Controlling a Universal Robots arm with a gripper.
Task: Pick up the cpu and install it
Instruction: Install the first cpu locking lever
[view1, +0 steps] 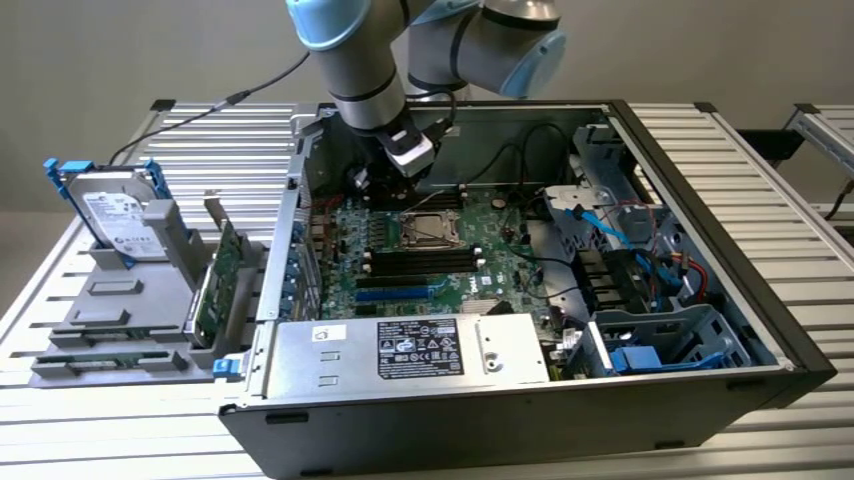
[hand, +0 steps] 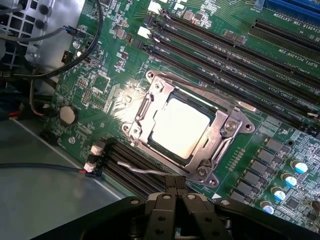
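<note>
CPU seated in its socket, arm poised just above it.

The cpu (hand: 179, 127) lay flat inside the metal socket frame (hand: 227, 125) on the green motherboard (view1: 501, 255), between the rows of black memory slots (hand: 235, 55). The gripper (hand: 175, 192) hung close over the socket's edge, its fingers (hand: 161, 210) pressed together and holding nothing. Placement looked done; judging by the loose wire lever (hand: 137, 167) beside the frame, securing the chip probably called for locking that latch down.
</note>
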